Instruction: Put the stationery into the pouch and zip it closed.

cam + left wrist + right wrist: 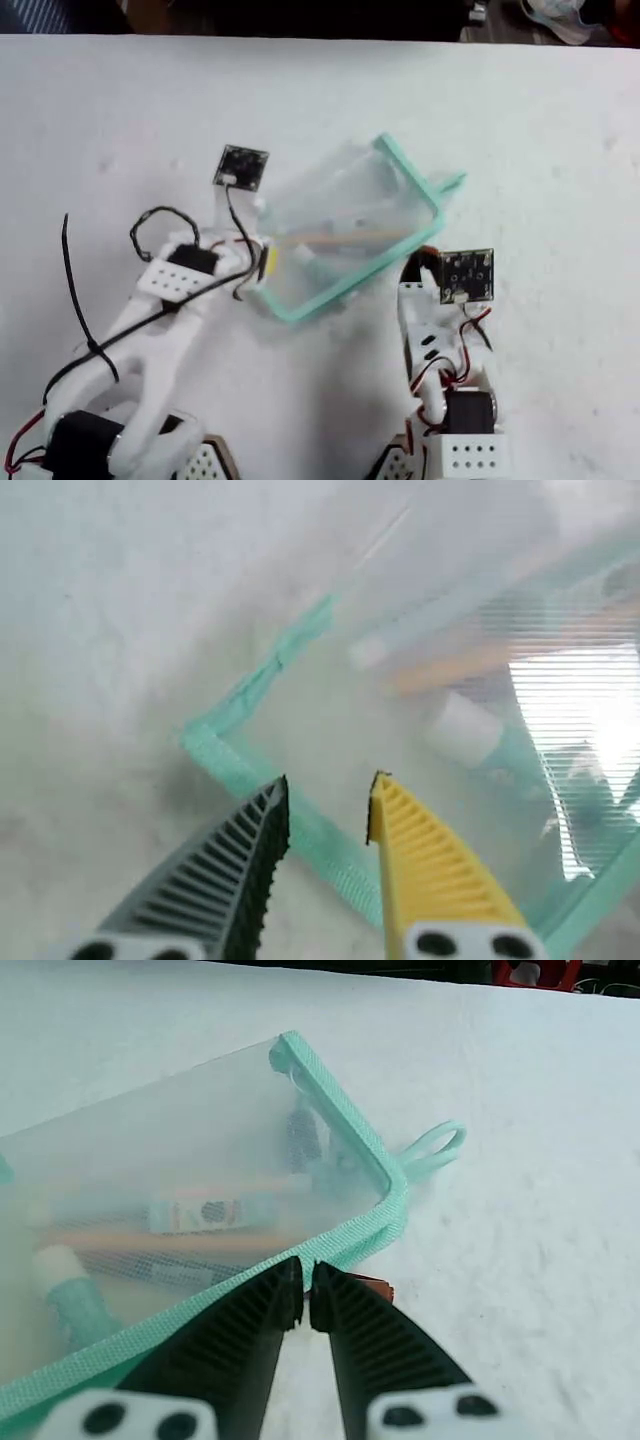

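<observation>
**Mesh pouch mostly loaded, both arms working at its green edge**

Translucent mesh pouch (345,225) is lying flat on the white desk (520,120) between the two arms, and most of the stationery (200,1212) is sitting inside it: pens, an orange pencil, a glue stick.

We are judging the pouch as light, soft and floppy. The mesh is likely going to slide and buckle if pushed, so we are taking the stiffer green trim (345,1135) as the place to hold, one side pinned while the other pulls the zip.

The right gripper (305,1278) is sitting at the trim near the corner with the loop (438,1148), its fingers (240,1340) closed down on the edge. The left gripper (326,792) is hovering at the opposite corner, fingers spread apart and straddling the trim, gripping nothing.

The high view is giving us the whole layout. The right wrist view is showing the pinch and the contents clearly. We are not making out the zip slider for sure in any of them.
</observation>
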You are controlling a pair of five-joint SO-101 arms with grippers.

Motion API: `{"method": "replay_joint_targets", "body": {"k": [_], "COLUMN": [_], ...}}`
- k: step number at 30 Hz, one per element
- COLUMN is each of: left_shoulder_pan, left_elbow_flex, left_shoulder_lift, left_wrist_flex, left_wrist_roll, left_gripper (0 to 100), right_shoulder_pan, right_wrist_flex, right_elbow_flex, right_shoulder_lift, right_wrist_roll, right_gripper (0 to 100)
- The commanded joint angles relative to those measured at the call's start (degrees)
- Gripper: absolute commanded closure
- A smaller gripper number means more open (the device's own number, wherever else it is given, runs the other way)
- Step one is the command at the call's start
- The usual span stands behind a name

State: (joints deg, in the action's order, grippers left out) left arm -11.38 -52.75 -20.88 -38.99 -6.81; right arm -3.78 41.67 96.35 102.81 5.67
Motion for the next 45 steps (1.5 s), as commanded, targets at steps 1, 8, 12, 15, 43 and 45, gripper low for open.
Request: {"method": "replay_joint_targets", "body": {"k": [1,8,12,15,43,45], "left_shoulder_pan": [0.7,0.6,0.4,0.6,0.7,0.7], "left_elbow_flex": [2.9,3.8,5.7,6.5,6.4,6.4], "left_shoulder_lift": [0.0,3.2,6.5,7.8,8.4,8.4], "left_wrist_flex": [-0.4,0.0,0.1,0.1,-0.4,-0.4], "left_wrist_roll": [0.4,3.7,3.6,3.6,3.6,3.6], "left_gripper": [84,84,85,85,85,85], "right_shoulder_pan": [0.2,0.4,5.1,7.0,8.8,9.1], "right_wrist_flex": [-1.9,-2.2,-5.8,-6.3,-0.6,0.0], "right_elbow_flex": [0.4,0.4,-1.5,-4.4,-70.3,-76.1], "right_shoulder_lift": [0.4,0.4,0.2,0.0,-76.2,-83.9], "right_wrist_roll": [0.1,0.1,-0.4,-0.4,-9.0,-9.8], "right_gripper": [97.7,97.7,97.7,97.7,97.8,97.8]}}
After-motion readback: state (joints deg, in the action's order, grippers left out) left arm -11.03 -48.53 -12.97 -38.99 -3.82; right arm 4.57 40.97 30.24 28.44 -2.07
